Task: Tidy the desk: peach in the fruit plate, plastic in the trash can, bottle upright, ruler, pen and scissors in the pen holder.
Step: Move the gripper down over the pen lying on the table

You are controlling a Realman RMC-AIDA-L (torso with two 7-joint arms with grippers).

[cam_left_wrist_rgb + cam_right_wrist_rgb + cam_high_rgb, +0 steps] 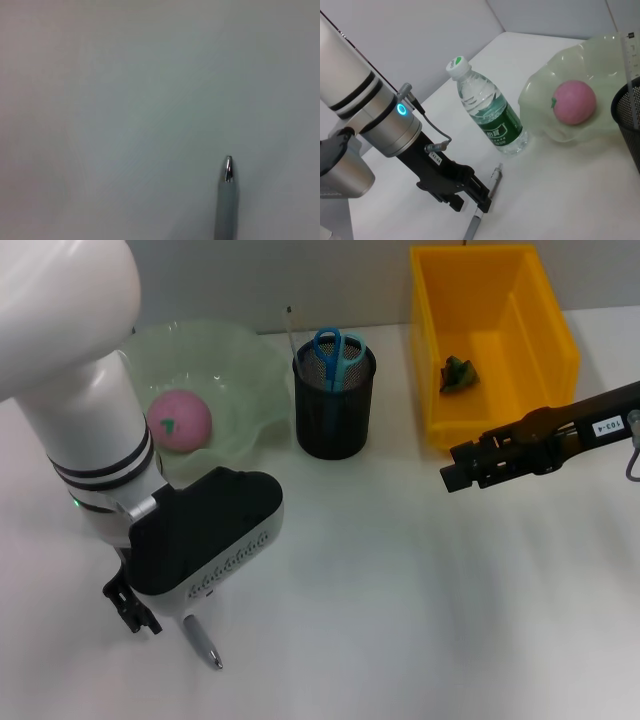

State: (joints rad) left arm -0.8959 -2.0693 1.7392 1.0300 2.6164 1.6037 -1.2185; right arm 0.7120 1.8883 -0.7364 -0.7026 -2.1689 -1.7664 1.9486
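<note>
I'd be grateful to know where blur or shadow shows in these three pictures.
Head view: the left arm's white casing is blurred at top left; a soft shadow lies beside the pen holder. Left wrist view: only the pen and bare table, both soft. Right wrist view: bottle and peach fairly crisp.

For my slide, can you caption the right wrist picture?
Left end effector at the pen, beside upright bottle.

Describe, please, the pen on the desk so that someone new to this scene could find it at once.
Start at the pale green fruit plate holding the pink peach, then move toward the near edge of the white desk, under the left gripper. The pen lies flat there, partly hidden by the arm. It is slim, grey and silver-tipped, and it is the only loose item outside a container besides the water bottle.
</note>
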